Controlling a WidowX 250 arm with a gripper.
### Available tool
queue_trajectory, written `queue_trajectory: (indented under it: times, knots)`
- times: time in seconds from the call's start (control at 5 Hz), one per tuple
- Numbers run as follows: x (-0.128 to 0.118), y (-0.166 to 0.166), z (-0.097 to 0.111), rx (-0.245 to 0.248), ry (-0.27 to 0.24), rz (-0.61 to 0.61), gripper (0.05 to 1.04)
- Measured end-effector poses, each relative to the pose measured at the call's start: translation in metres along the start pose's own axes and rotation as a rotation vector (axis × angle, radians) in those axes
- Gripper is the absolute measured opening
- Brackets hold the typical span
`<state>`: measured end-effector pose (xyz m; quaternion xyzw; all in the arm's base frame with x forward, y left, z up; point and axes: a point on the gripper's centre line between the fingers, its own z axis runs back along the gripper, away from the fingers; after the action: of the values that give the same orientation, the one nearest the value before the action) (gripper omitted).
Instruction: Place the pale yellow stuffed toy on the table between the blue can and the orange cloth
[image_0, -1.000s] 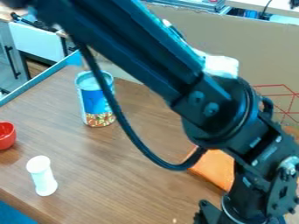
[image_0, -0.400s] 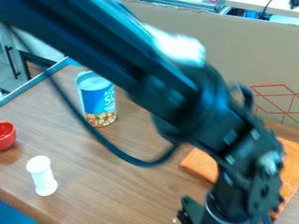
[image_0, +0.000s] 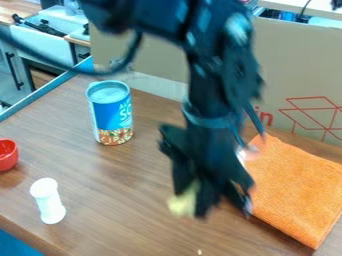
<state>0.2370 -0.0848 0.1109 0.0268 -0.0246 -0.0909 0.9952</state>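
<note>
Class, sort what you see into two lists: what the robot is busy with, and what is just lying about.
Busy with:
- gripper, above the table
- blurred yellow thing, at the gripper's tip

Lying about:
- blue can, upright
- white container
- red bowl, left edge
- orange cloth, right

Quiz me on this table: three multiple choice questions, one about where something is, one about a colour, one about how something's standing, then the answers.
1. Where is the red bowl?
A) Right edge of the view
B) Left edge
C) Top edge

2. What colour is the small blurred thing by the jaws?
A) Pale yellow
B) Red
C) Blue

3. How is the blue can placed?
A) On its side
B) Upside down
C) Upright

1 B: the view's left edge cuts it off.
2 A: a pale yellow patch shows there.
3 C: its lid faces up.
</note>
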Motion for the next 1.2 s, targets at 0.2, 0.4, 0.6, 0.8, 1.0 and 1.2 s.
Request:
queue_trajectory:
  times: [0.2, 0.4, 0.6, 0.8, 1.0, 1.2]
  knots:
    - [0.033, 0.032, -0.005, 0.016, 0.003, 0.096, 0.343]
    - [0.060, 0.065, -0.024, 0.084, 0.048, 0.135, 0.344]
    - [0.070, 0.080, -0.050, 0.130, 0.129, 0.133, 0.343]
    - [0.071, 0.087, -0.064, 0.128, 0.159, 0.123, 0.344]
    - [0.071, 0.090, -0.068, 0.127, 0.165, 0.130, 0.343]
    - [0.068, 0.091, -0.077, 0.137, 0.196, 0.141, 0.343]
